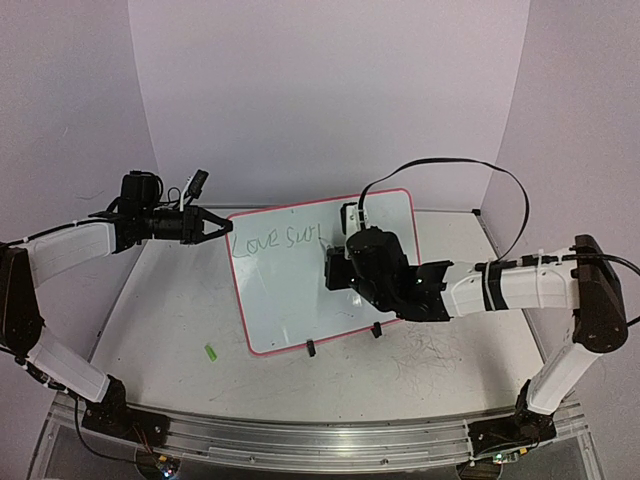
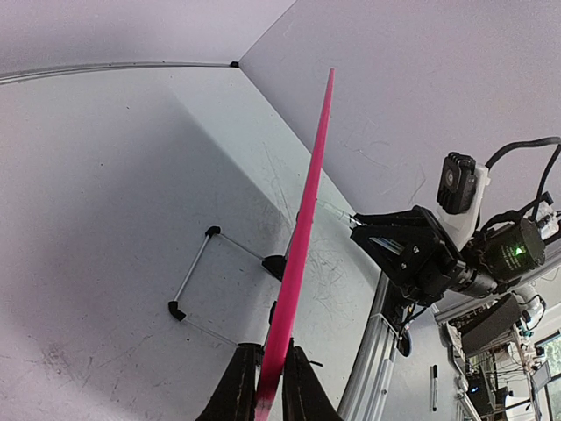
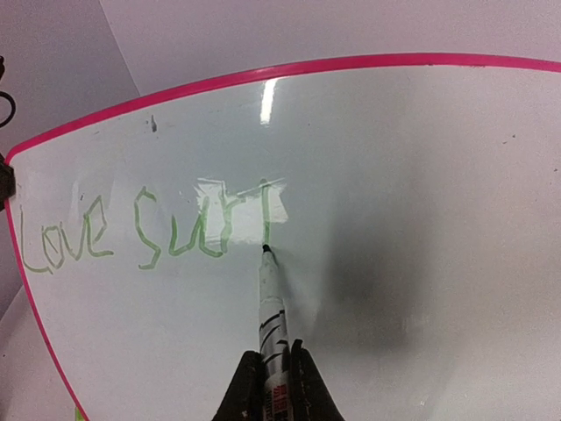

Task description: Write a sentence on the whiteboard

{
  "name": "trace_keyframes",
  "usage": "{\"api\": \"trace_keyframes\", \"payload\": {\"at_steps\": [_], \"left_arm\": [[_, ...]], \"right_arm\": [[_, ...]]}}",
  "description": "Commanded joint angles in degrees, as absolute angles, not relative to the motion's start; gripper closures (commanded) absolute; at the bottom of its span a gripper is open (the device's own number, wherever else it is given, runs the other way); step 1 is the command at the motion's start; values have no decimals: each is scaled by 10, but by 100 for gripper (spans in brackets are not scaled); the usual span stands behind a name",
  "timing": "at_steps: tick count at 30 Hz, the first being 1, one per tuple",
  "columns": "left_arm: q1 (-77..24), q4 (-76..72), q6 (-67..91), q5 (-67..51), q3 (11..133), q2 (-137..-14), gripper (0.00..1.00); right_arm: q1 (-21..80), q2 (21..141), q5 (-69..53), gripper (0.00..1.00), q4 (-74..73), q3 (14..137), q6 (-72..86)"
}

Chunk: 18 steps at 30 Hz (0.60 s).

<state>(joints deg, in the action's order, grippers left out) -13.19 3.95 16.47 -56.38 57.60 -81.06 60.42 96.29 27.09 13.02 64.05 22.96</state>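
Observation:
The whiteboard (image 1: 290,290), white with a pink-red rim, stands tilted on the table on two black clip feet. Green lettering (image 1: 277,240) reads "Love Sur" plus one upright stroke, in one line near its top; it also shows in the right wrist view (image 3: 145,230). My left gripper (image 1: 215,228) is shut on the board's upper left rim (image 2: 298,246), seen edge-on. My right gripper (image 3: 274,386) is shut on a white marker (image 3: 272,307), whose tip touches the board at the foot of the last stroke.
A small green cap (image 1: 211,352) lies on the table left of the board. A wire stand (image 2: 197,272) sits behind the board. Grey scribble marks (image 1: 430,355) cover the table at the right. White walls close in behind and at both sides.

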Motion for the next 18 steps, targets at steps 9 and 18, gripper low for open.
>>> {"api": "trace_keyframes", "payload": {"at_steps": [9,18], "left_arm": [[-136,23,157,-585,572,-788,88],[-137,23,157,-585,572,-788,88]], "right_arm": [[597,977,287,100,120,675,218],[589,988,289,100,124,685,216]]}}
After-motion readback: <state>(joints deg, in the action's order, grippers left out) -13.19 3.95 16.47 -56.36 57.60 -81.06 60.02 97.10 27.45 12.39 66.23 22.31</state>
